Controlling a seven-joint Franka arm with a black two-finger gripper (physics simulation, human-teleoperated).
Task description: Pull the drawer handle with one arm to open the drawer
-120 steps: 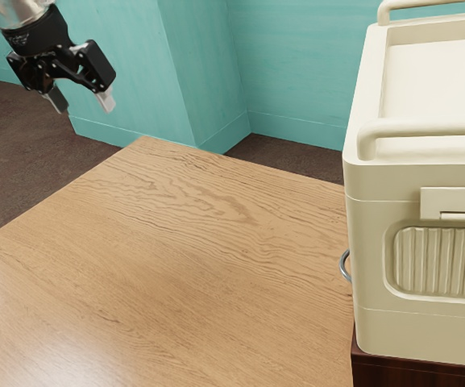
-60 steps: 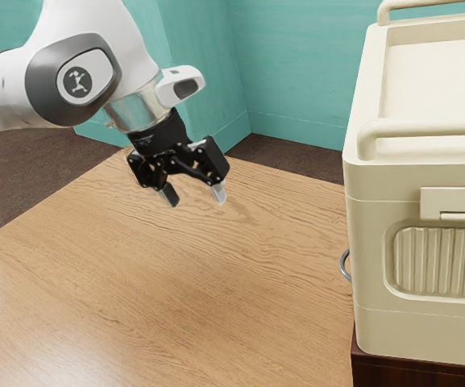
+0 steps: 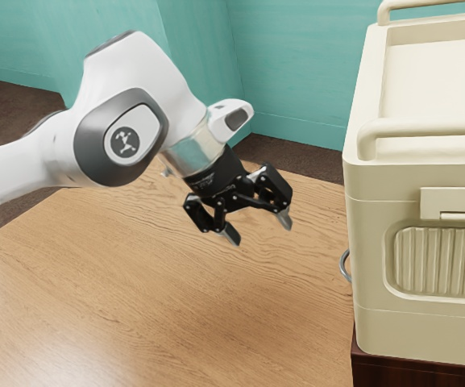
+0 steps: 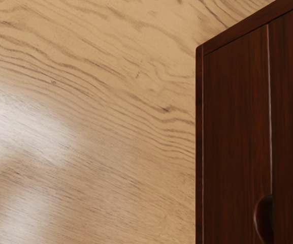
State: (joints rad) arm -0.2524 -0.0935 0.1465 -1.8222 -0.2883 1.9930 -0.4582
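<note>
Teal wall [image 3: 296, 72]: rises behind the cream box, plain, probably no trouble for the work.
Dark floor [image 3: 14, 105]: lies low and well apart from the cream box, toward the exterior view's left.
Wooden table [image 3: 135, 314]: stretches beside the cream box, with wavy grain and a glossy shine; looks firm and smooth.
Cream box [image 3: 367, 298]: stands on the dark cabinet, at the exterior view's right; looks rigid.
Dark cabinet [image 3: 417, 372]: sits under the cream box; shows a thin straight seam in the wrist view, perhaps a drawer edge, but cannot tell for sure.
White arm [image 3: 18, 173]: extends toward the cream box from the exterior view's left.
Black gripper [image 3: 259, 230]: hangs above the table, apart from the cream box, with fingers spread and nothing between; needs to go nearer and probably lower.
Metal handle [image 3: 342, 264]: sticks out at the cream box's edge, on the gripper side; cannot tell whether fixed to the box or to the cabinet. Looks hard, thin and perhaps slippery. Best to take by the middle of the curve, from two sides, then pull slowly and straight away from the cream box; may slip off if only pinched at the rim.
</note>
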